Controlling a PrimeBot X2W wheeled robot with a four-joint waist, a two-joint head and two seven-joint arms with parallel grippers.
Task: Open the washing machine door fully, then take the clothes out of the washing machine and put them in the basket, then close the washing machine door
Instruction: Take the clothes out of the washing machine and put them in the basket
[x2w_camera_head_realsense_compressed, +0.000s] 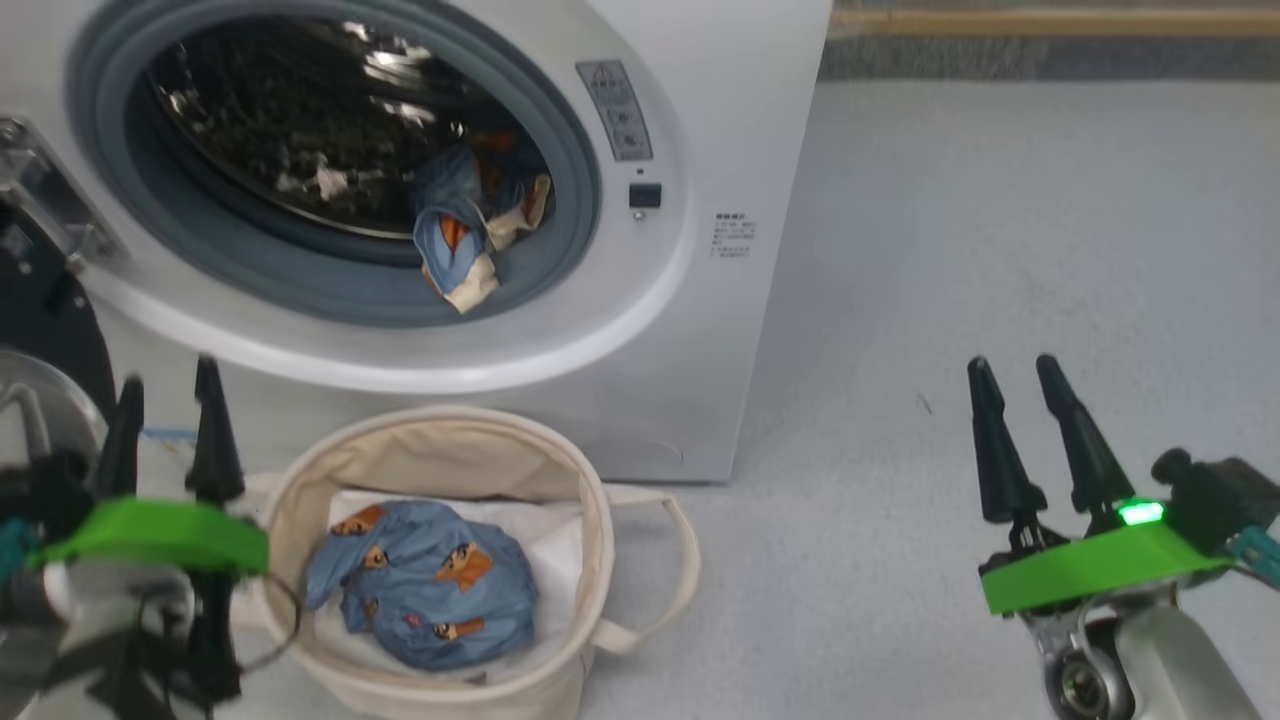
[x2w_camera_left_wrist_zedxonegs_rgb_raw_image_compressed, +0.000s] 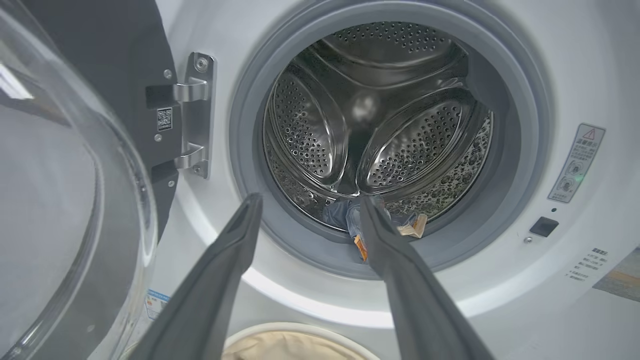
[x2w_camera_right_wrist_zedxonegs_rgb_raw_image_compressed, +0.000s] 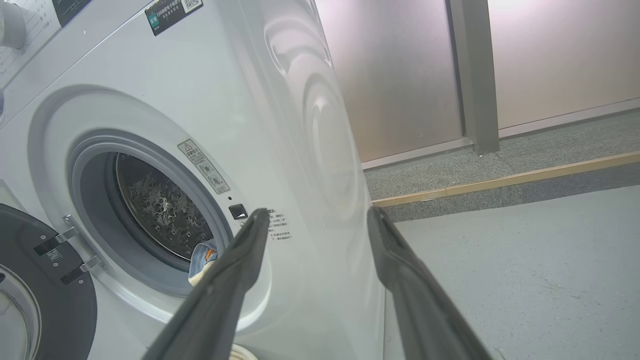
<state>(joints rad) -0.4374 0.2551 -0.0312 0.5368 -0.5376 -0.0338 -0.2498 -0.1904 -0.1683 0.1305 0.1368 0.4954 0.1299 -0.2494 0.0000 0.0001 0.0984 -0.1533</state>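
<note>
From here, a grey warning label (x2w_camera_left_wrist_zedxonegs_rgb_raw_image_compressed: 576, 162) with a red triangle sign sits on the washing machine (x2w_camera_left_wrist_zedxonegs_rgb_raw_image_compressed: 590, 60) front, its characters too small to read. Below it is a block of fine print (x2w_camera_left_wrist_zedxonegs_rgb_raw_image_compressed: 590, 264), also illegible. A QR sticker (x2w_camera_left_wrist_zedxonegs_rgb_raw_image_compressed: 164, 119) is on the door (x2w_camera_left_wrist_zedxonegs_rgb_raw_image_compressed: 115, 50) beside the hinge (x2w_camera_left_wrist_zedxonegs_rgb_raw_image_compressed: 197, 115). A blue-edged label (x2w_camera_left_wrist_zedxonegs_rgb_raw_image_compressed: 156, 302) low on the front is unreadable too.

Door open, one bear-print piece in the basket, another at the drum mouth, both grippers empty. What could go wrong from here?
1. The remaining garment hangs over the grey gasket; a partial grasp may leave it there, and the door would pinch it on closing.
2. The open left gripper sits beside the soft basket and could nudge it aside when reaching in.
</note>
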